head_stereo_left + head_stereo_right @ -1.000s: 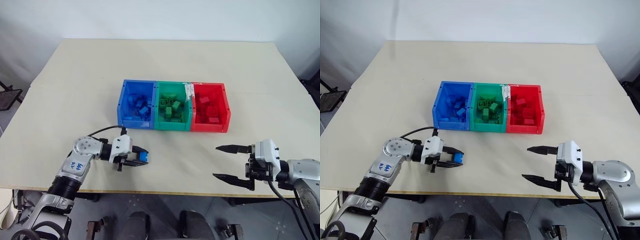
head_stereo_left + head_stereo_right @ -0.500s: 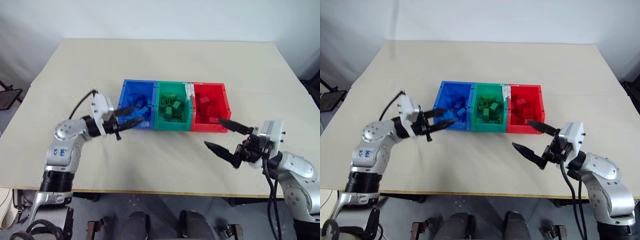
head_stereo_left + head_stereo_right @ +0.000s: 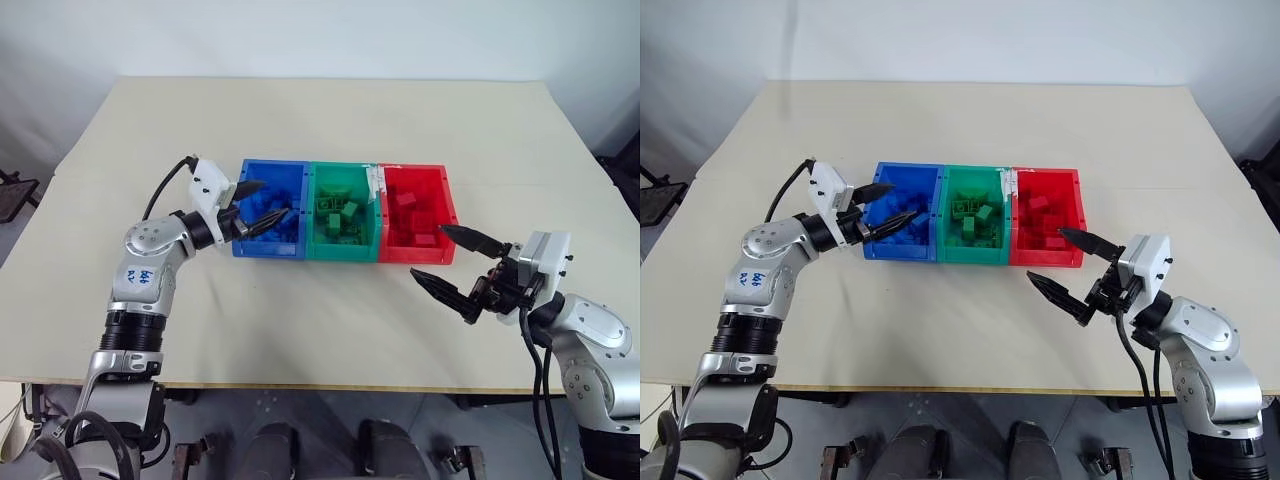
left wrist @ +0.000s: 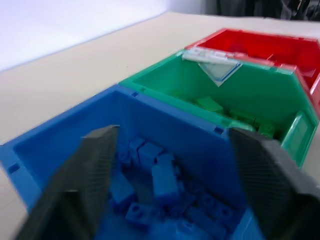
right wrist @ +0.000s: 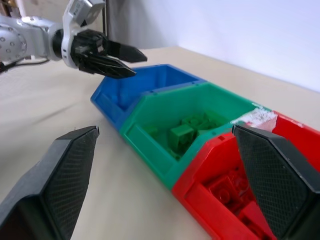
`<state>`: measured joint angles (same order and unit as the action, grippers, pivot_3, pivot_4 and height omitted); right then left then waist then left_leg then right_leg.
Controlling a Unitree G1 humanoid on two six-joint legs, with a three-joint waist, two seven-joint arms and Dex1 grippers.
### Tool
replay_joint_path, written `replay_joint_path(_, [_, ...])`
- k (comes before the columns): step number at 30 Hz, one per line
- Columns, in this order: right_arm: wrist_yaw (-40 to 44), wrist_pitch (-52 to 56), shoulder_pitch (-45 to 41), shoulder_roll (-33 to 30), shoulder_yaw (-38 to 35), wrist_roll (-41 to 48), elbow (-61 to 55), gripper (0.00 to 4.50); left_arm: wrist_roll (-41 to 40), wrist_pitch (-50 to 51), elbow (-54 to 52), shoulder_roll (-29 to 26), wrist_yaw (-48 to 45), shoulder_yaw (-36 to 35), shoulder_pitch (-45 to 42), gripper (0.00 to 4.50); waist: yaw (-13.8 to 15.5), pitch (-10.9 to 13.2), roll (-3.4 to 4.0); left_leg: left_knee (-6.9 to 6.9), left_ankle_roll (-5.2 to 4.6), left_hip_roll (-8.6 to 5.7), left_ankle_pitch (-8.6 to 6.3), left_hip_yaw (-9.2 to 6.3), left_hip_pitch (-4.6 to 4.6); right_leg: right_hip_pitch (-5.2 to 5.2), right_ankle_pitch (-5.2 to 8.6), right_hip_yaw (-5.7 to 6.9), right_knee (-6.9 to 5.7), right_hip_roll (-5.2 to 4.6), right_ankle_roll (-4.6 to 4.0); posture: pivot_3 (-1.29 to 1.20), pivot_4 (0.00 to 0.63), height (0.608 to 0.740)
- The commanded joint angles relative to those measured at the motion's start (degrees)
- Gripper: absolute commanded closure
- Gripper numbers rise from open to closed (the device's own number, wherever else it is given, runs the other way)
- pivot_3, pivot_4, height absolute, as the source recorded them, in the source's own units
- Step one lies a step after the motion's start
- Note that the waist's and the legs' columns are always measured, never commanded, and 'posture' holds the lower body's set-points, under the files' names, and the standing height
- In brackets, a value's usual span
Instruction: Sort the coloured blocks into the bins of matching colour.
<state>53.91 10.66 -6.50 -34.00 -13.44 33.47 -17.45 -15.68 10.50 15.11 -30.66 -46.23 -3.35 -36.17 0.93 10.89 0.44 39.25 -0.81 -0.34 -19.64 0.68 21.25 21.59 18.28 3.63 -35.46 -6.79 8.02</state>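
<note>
Three joined bins stand mid-table: blue bin (image 3: 270,247), green bin (image 3: 342,250), red bin (image 3: 415,253). Each holds several blocks of its own colour: blue blocks (image 4: 162,180), green blocks (image 3: 340,218), red blocks (image 3: 420,228). My left gripper (image 3: 272,200) hovers over the blue bin's left part, open, nothing between its fingers. In front of the red bin's right corner, my right gripper (image 3: 430,251) is also open and empty, raised off the table. The right wrist view shows the left gripper (image 5: 117,60) above the blue bin.
A white label (image 3: 377,185) sits on the wall between the green and red bins. Bare beige tabletop (image 3: 320,320) surrounds the bins, with its front edge close behind both arms.
My left gripper carried a blue block up from the table's front to over the blue bin, then opened; the block has left its fingers. My right gripper rose toward the red bin.
</note>
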Motion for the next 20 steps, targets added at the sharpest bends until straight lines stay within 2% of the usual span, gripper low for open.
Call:
replay_joint_path(1, [4.1, -3.5, -2.2, -1.9, 0.5, -1.4, 3.9, 0.0, -1.6, -2.1, -5.9, -3.8, -4.4, -2.3, 4.4, 0.14, -0.2, 0.0, 0.0, -0.02, 0.0, 0.01, 0.0, 0.0, 0.0, 0.01, 0.0, -0.01, 0.0, 0.01, 0.0, 0.0, 0.15, 0.74])
replay_joint_path(6, [12.5, -6.0, -5.8, -4.8, 3.7, -3.4, 11.5, 0.0, -4.0, -6.0, -12.8, -11.0, -11.9, -6.9, 18.0, 0.14, -1.2, 0.0, 0.02, -0.06, 0.03, 0.05, -0.01, -0.01, -0.03, 0.01, 0.01, -0.05, 0.05, 0.0, -0.01, 0.0, 0.15, 0.74])
replay_joint_path(9, [17.0, -8.2, -7.3, -7.0, 5.4, -5.4, 16.4, 0.0, -3.6, -6.6, -16.6, -14.2, -12.2, -11.1, 27.9, 0.14, -1.1, 0.0, 0.02, -0.11, 0.03, 0.08, -0.03, -0.01, -0.03, 0.01, 0.01, -0.06, 0.11, -0.03, -0.02, 0.0, 0.15, 0.74])
replay_joint_path(11, [18.3, -10.2, -8.4, -7.2, 5.5, -6.4, 19.5, 0.0, -3.5, -6.8, -18.7, -14.6, -11.1, -12.9, 31.5, 0.14, -0.9, 0.0, 0.02, -0.11, 0.01, 0.07, -0.04, -0.01, -0.03, 0.0, 0.01, -0.06, 0.14, -0.09, -0.02, 0.0, 0.15, 0.74])
replay_joint_path(14, [18.8, -12.4, -8.9, -6.0, 5.8, -7.0, 22.2, 0.0, -3.3, -7.8, -19.3, -13.1, -7.6, -14.9, 33.1, 0.14, 0.0, 0.0, 0.02, -0.08, -0.02, -0.04, -0.03, -0.1, -0.02, -0.04, 0.01, 0.04, 0.15, -0.61, -0.02, 0.0, 0.15, 0.74])
replay_joint_path(20, [16.9, -15.0, -8.0, -5.6, 3.0, -7.0, 24.7, 0.0, -2.4, -5.9, -22.4, -8.9, -0.4, -13.2, 29.9, 0.14, 0.4, 0.0, 0.02, -0.09, -0.03, -0.13, -0.04, -0.14, -0.01, -0.06, 0.01, 0.16, 0.1, -0.63, -0.02, 0.0, 0.15, 0.74])
